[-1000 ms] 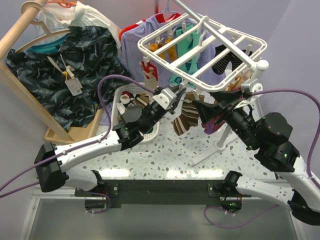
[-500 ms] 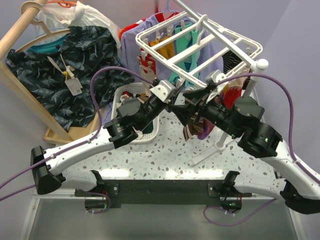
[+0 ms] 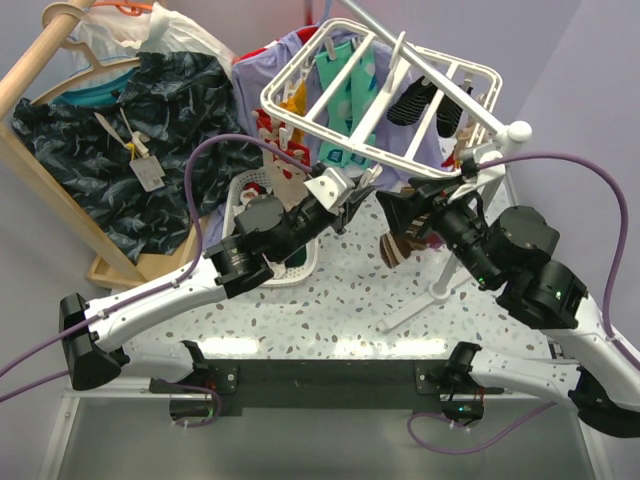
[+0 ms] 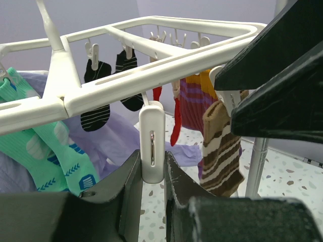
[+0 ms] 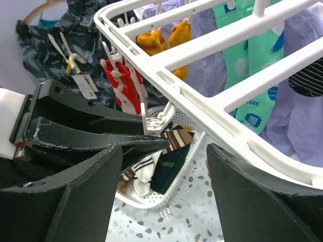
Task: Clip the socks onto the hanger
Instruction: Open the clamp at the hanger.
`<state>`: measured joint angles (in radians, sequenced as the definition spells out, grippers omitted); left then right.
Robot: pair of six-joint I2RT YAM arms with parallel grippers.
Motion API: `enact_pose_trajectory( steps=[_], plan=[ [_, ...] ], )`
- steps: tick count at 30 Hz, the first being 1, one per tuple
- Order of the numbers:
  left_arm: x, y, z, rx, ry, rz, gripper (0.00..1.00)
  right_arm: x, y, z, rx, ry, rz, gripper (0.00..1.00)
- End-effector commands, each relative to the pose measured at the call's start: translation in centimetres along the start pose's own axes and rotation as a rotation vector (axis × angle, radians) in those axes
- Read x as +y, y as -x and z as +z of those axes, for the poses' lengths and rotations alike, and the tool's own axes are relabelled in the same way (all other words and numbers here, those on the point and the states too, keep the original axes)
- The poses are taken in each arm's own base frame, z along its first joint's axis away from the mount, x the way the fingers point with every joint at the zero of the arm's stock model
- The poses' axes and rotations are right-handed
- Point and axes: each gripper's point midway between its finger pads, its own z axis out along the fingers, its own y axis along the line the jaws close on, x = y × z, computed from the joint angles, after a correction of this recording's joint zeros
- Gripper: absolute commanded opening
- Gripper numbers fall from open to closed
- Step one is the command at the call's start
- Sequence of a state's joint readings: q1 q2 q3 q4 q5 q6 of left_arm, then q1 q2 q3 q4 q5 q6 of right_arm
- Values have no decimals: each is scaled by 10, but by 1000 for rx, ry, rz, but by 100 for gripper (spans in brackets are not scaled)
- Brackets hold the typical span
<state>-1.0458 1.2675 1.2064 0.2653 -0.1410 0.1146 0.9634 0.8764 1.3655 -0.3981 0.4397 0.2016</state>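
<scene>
The brown striped sock [image 4: 221, 146] hangs from a clip under the hanger [image 4: 151, 75], with a purple sock [image 4: 192, 108] just behind it. Below the hanger's near bar, the left gripper [image 4: 152, 159] pinches a white clip [image 4: 152, 131]. Beside that clip, the right gripper [image 5: 164, 151] gapes wide, holding nothing

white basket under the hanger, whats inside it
A brown and cream striped sock, a dark green one and a white striped one. The left gripper covers part of the basket, so anything there is hidden.
</scene>
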Motion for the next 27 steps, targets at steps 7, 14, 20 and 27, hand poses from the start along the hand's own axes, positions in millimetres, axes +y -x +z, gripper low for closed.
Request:
enact_pose_trajectory(
  steps=[7, 14, 20, 27],
  plan=[
    [-16, 29, -4, -43, -81, -56, 0, 17, 31, -6, -85, 79, 180, 68],
    [-17, 27, -1, -31, -79, -77, 0, 28, 31, -4, -72, 117, 250, 68],
    [-23, 31, -2, -40, -98, -92, 0, 8, 22, 3, -70, -10, 247, 68],
    [-28, 31, -5, -42, -109, -113, 0, 7, 6, 19, -60, -41, 242, 67]
  ],
)
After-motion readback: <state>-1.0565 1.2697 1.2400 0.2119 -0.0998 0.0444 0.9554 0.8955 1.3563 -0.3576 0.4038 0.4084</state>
